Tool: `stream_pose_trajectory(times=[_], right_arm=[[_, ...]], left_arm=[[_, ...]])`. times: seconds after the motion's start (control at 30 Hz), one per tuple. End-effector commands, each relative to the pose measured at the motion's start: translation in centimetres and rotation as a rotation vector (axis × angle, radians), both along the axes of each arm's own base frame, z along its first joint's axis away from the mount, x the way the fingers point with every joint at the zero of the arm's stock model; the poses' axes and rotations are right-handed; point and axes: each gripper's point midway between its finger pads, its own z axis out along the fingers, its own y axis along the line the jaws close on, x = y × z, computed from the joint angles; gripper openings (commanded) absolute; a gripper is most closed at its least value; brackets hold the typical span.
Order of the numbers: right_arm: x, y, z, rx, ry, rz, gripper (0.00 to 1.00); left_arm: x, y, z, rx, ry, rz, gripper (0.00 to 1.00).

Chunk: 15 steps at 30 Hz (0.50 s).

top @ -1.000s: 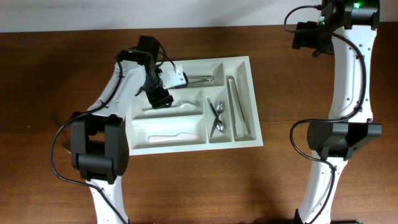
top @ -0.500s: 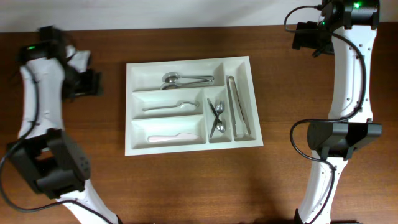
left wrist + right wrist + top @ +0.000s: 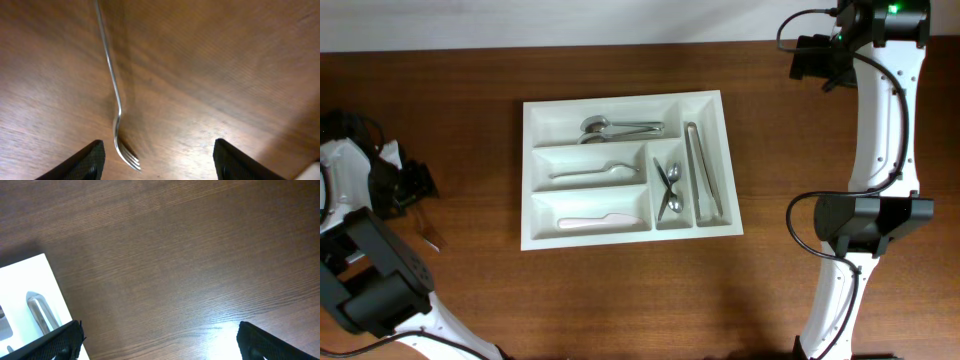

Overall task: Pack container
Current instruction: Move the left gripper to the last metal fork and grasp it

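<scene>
Left gripper has swung off the container — which sits mid-table, partly filled — out to the far left, jaws wide over a loose fork — likely next pick; right gripper parked wide, empty.

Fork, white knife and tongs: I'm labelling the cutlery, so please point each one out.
fork (image 3: 114, 85), left wrist view, midway along the handle.
white knife (image 3: 592, 220), overhead view, middle of the knife.
tongs (image 3: 700, 165), overhead view, midway along the arms.
</scene>
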Motion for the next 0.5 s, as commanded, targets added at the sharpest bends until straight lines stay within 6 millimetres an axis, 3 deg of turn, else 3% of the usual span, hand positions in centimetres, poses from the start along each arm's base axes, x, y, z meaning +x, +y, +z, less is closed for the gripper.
stream_pose_trajectory(times=[0.0,0.23,0.47], right_arm=[[-0.3,-0.3,2.1,-0.010,-0.053,-0.019,0.99],[-0.3,-0.3,2.1,-0.010,-0.053,-0.019,0.99],[-0.3,-0.3,2.1,-0.010,-0.053,-0.019,0.99]], left_arm=[[-1.3,0.4,-1.0,-0.004,0.013,0.039,0.72],[-2.7,2.1,-2.5,0.078,0.058,0.060,0.71],[-3.4,1.6,-4.7,0.073,0.064,0.060,0.70]])
